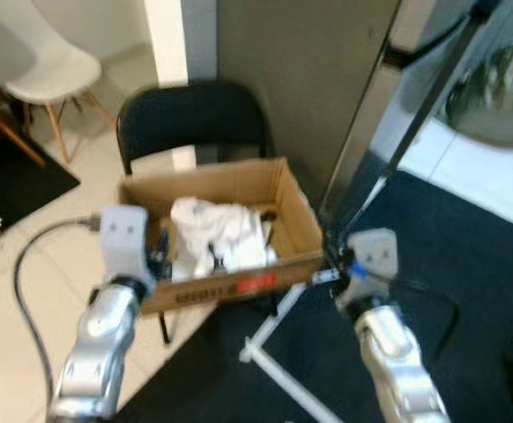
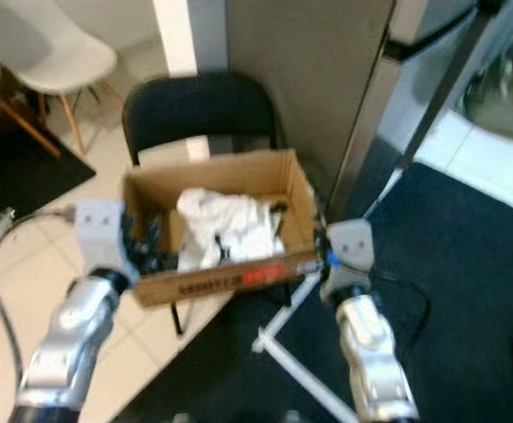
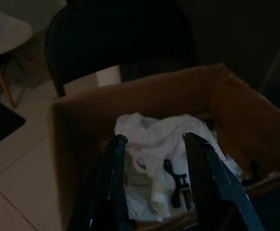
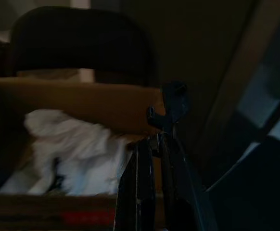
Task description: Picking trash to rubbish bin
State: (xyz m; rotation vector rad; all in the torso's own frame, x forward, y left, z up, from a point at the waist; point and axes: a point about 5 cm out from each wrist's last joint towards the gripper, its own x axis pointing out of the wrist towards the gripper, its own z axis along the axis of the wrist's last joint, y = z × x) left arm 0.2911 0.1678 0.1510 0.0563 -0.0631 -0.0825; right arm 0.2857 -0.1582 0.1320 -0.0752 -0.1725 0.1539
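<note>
An open cardboard box [image 1: 285,187] rests on the seat of a black folding chair [image 1: 190,115]. Crumpled white trash [image 1: 217,233] fills its middle, with a small black item [image 3: 176,185] lying on it. My left gripper [image 3: 154,139] hangs open just above the box's left part, its fingers [image 3: 115,159] on either side of the white trash without touching it. My right gripper [image 4: 152,142] is at the box's right front corner, shut on a small dark hooked piece [image 4: 172,103] that sticks up past its tips.
A grey cabinet wall [image 1: 309,79] rises right behind the chair. Dark blue carpet [image 1: 468,264] lies to the right, with white tape strips [image 1: 278,374] on the floor. A white chair [image 1: 49,70] stands at the back left on pale tiles.
</note>
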